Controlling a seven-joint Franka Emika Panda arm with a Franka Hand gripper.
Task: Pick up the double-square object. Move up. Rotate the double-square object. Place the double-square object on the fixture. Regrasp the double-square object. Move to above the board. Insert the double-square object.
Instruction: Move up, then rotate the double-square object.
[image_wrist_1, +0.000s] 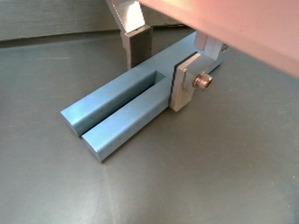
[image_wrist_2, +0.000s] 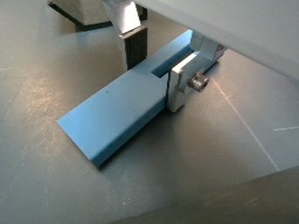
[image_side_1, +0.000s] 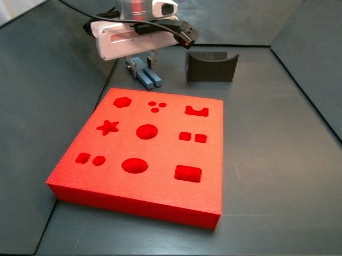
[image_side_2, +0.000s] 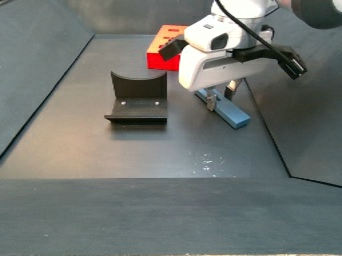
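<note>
The double-square object is a slate-blue flat block lying on the dark floor, its middle between my fingers; it also shows in the other wrist view and in both side views. My gripper straddles the block and is shut on it. One silver finger plate presses its near side and the dark pad stands against its far side. The fixture stands apart from the gripper. The red board lies flat beside it.
Dark walls enclose the floor at the back, left and right in both side views. The board's corner shows behind the arm. A dark piece of the rig sits beyond the fingers in a wrist view.
</note>
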